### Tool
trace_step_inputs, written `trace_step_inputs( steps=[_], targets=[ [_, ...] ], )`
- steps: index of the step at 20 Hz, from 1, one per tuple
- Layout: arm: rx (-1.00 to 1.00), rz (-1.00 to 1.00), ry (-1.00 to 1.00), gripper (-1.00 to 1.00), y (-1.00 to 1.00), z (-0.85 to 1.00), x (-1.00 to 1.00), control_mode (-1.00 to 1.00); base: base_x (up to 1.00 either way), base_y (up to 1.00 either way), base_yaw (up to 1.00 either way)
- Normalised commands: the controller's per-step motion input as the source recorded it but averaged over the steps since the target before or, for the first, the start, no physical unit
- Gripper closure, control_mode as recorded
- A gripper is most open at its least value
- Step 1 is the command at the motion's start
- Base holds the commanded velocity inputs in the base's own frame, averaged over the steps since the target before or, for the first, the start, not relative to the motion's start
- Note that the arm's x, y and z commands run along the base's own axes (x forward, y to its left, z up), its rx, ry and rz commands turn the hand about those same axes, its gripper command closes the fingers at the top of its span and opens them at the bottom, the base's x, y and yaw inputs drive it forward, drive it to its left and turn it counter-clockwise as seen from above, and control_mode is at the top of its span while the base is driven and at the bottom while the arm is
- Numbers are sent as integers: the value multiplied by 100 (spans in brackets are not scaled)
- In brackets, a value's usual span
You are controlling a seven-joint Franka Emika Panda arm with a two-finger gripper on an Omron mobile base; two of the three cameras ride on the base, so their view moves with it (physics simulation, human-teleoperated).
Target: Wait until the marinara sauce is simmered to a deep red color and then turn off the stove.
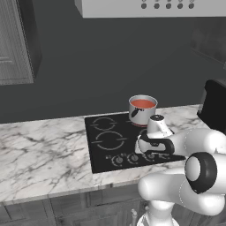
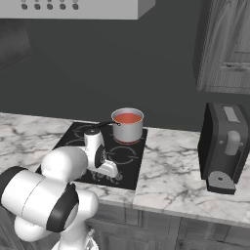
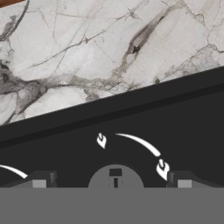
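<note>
Hovering over a knob, sauce not yet deep red

Gripper [image 3: 112, 180], fingers spread, straddles a knob [image 3: 115, 177] at the stove's [image 1: 99, 145] front edge. Sauce [image 1: 143, 103] in the pot [image 1: 142, 111] at the back corner looks orange-red; waiting and switching off remain.

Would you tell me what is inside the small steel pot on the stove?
The steel pot holds marinara sauce, a smooth orange-red surface filling it nearly to the rim. Anything below that surface, including the pot's bottom, is covered by the sauce. The pot stands on the stove.

Pot [image 1: 142, 110] on stove [image 1: 103, 145] rear; coffee machine [image 2: 225, 146] to its right.
</note>
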Motion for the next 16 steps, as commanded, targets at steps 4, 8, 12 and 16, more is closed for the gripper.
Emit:
trace_step_inputs(
  steps=[4, 8, 12, 16],
  targets=[
    [0, 0, 0, -100, 0, 0, 0, -100, 0, 0, 0],
    [0, 0, 0, -100, 0, 0, 0, -100, 0, 0, 0],
    [0, 0, 0, -100, 0, 0, 0, -100, 0, 0, 0],
    [0, 0, 0, -100, 0, 0, 0, -100, 0, 0, 0]
  ],
)
